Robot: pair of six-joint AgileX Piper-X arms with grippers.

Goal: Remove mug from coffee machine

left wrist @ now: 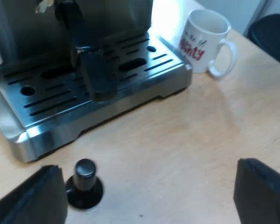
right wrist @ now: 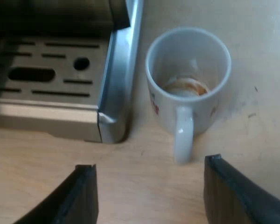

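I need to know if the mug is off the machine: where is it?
In the right wrist view the mug stands on the table, just off the corner of the machine's tray, handle toward the open right gripper.

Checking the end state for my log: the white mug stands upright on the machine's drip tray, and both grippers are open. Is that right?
Not quite. The mug stands upright on the table beside the drip tray, not on it, as the right wrist view shows. The left gripper and right gripper are open.
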